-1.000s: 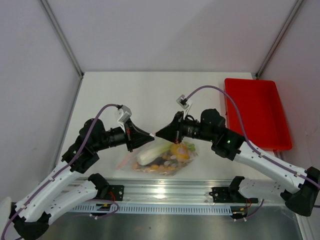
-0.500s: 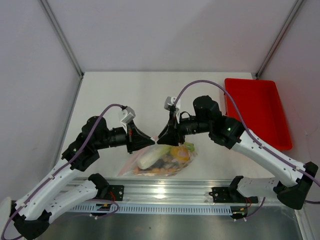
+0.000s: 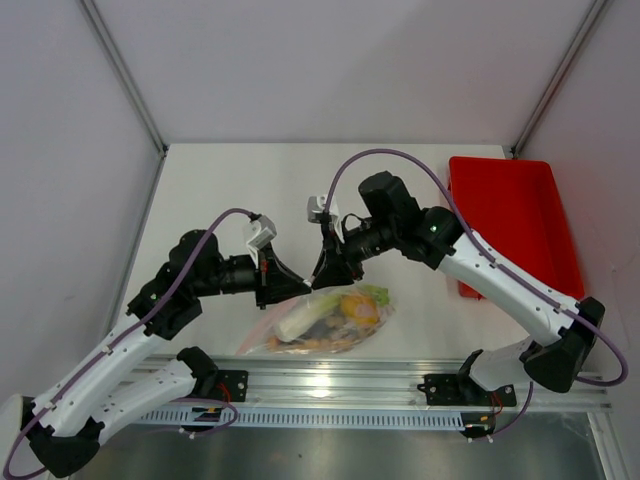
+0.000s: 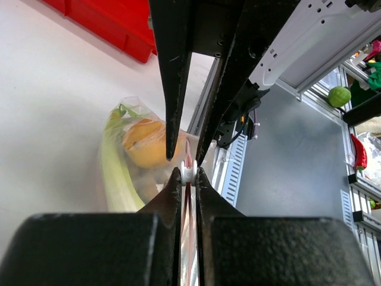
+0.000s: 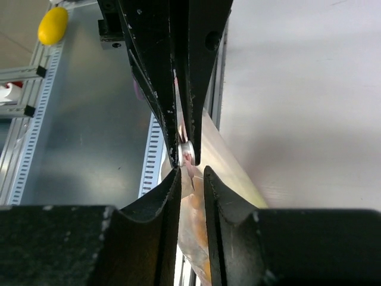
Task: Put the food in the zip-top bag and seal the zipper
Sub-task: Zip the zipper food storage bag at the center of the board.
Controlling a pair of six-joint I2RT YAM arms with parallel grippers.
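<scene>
Spreading across the whole overhead view is a white table (image 3: pixel 250 190), with a red tray (image 3: pixel 510 220) lying along its right side, well apart from the work. Both arms reach in from the near edge and bend toward the middle, where their tips meet almost nose to nose.

Below that meeting point, near the front edge of the table, is the zip-top bag (image 3: pixel 256 332). It is clear and crinkled, and its top edge is lifted toward the arms. The food is inside it. A green-white leek stalk (image 3: pixel 298 313) lies on the left side of the bag and a large, round orange-yellow piece of food on the right. Green leaves (image 3: pixel 376 295) sit at the far right corner, and small orange pieces (image 3: pixel 312 342) lie along the near side.

The left gripper (image 3: pixel 300 288) comes in from the left with its jaws pressed together. In its own wrist view they pinch the zipper (image 4: pixel 188 199), a thin pinkish strip running between the two black fingers.

The right gripper (image 3: pixel 319 282) comes down from the right, just beside the left one. Its wrist view shows the jaws a narrow gap apart. The edge of the bag runs up into that gap, but I cannot tell whether the pads touch it.

A small white round piece (image 5: pixel 186 153) sits at the tips of the left fingers.
</scene>
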